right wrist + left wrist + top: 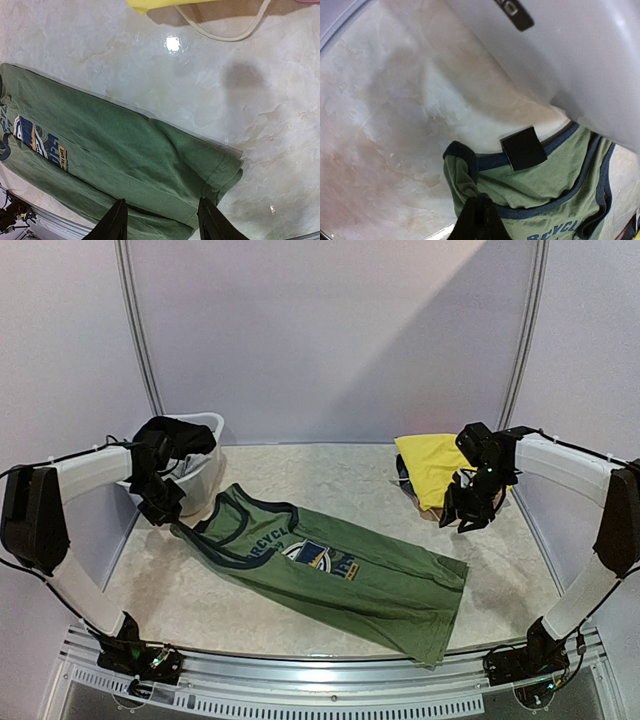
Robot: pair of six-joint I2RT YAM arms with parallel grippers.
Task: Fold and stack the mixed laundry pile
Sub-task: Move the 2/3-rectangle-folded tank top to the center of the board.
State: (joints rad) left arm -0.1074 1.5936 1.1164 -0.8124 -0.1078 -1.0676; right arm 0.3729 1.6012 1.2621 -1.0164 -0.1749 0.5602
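Shirt (pixel 330 565), olive with navy trim, lies flat across the middle of the table (pixel 330 472), neck toward the far-left corner and hem toward the near-right corner. The left gripper (pixel 500 185) sits at one shoulder strap, jaws nearly shut, with bunched cloth between them; I cannot tell whether they touch it. The right gripper (pixel 162 220) hangs above the table near the hem, jaws released and empty. A yellow garment (pixel 430 465) tops the pile at the far-right corner. A tub (pixel 205 468) with a dark garment (pixel 185 435) draped on it stands at the far-left corner.
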